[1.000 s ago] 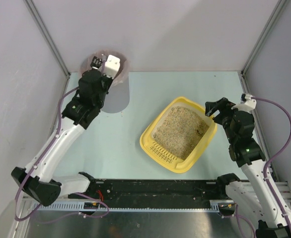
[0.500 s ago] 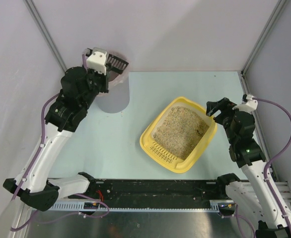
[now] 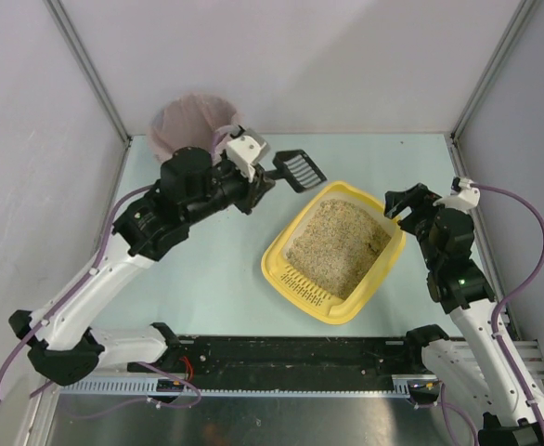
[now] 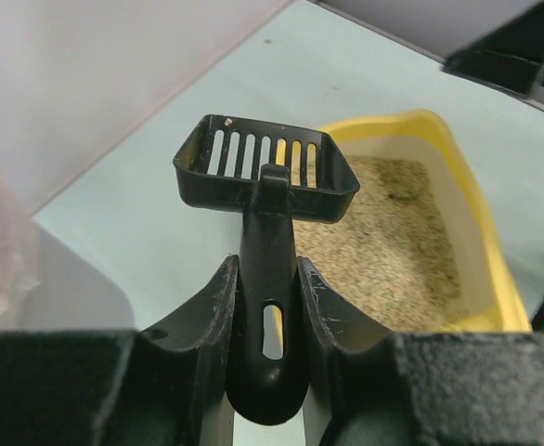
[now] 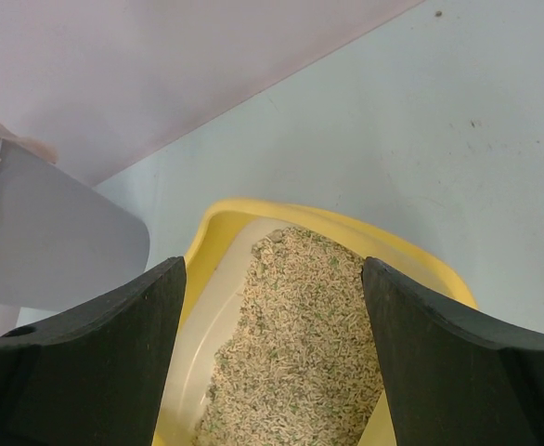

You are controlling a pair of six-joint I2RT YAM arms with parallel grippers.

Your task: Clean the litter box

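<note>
Left jaws swung from pink-lined bin [image 3: 190, 121] toward litter box [image 3: 274, 263], clamped on black slotted scoop [image 3: 300, 167] by handle. Box sat centre-right on counter [image 3: 216, 260], litter inside. Right jaws stood wide apart by its right corner.

Pale blue-green flat desk [image 3: 216, 269], grey panels on three sides. Directly on it: shallow yellow plastic litter box [image 3: 342, 311], right of centre, sitting diagonally, slotted grille edge toward the near side, filled with beige sandy litter [image 3: 337, 243]. Grey round bin with pink liner [image 3: 188, 121] stands at the far-left corner, well apart from the box. Black rail [image 3: 291, 351] runs along the near edge.
</note>
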